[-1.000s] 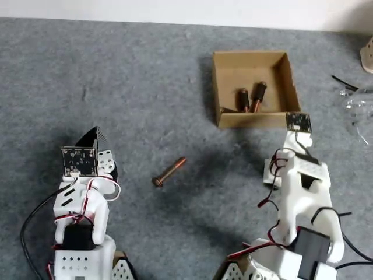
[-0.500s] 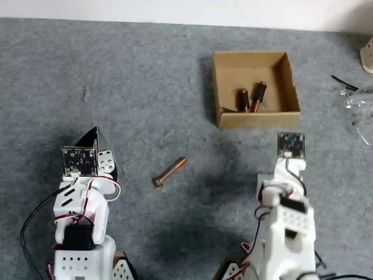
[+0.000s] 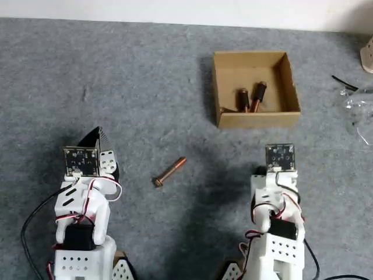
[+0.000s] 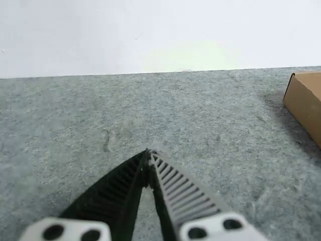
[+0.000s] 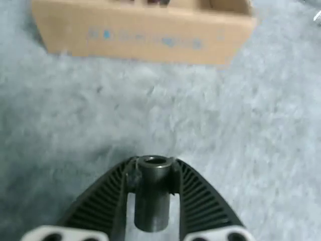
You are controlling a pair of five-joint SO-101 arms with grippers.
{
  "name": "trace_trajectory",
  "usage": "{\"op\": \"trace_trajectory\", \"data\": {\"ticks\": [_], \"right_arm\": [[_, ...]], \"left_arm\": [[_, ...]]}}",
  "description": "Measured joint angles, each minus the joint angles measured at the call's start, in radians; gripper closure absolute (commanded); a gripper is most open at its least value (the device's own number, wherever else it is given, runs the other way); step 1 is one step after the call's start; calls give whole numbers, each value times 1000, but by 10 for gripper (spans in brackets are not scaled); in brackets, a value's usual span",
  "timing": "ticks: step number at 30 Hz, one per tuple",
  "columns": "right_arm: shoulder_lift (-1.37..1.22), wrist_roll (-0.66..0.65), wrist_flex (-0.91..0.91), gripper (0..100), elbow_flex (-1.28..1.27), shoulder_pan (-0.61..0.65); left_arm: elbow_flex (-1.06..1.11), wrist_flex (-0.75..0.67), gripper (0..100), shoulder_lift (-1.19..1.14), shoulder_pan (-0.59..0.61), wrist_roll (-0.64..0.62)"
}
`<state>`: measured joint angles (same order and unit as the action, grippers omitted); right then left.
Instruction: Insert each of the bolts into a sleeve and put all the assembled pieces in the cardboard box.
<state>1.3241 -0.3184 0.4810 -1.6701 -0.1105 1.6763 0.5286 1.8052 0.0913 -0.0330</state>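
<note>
Holds sleeve (image 5: 152,201) pinched open-end-out in right gripper (image 5: 152,163), lower right of high view, likely for mating with loose bolt (image 3: 169,171) lying mid-frame on table (image 3: 145,87); left gripper (image 4: 150,152) pressed together, empty, lower left.

The right gripper (image 5: 153,164) clamped a dark, hollow sleeve (image 5: 152,201) between its black ribbed jaws, one pressed against each side. The sleeve's open end pointed forward, about level with the jaw tips. Farther ahead, apart from the gripper, stood the cardboard box (image 5: 145,36), its side wall facing the camera and carrying faint blue print. Grey carpet (image 5: 251,115) lay between them.
</note>
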Motion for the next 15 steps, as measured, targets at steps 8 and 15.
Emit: {"op": "trace_trajectory", "data": {"ticks": [8,15], "right_arm": [[-232,-8,43,994,72,12],[-641,-8,-14,994,264,12]], "left_arm": [[0,0,993,0,0,0],[0,0,993,0,0,0]]}}
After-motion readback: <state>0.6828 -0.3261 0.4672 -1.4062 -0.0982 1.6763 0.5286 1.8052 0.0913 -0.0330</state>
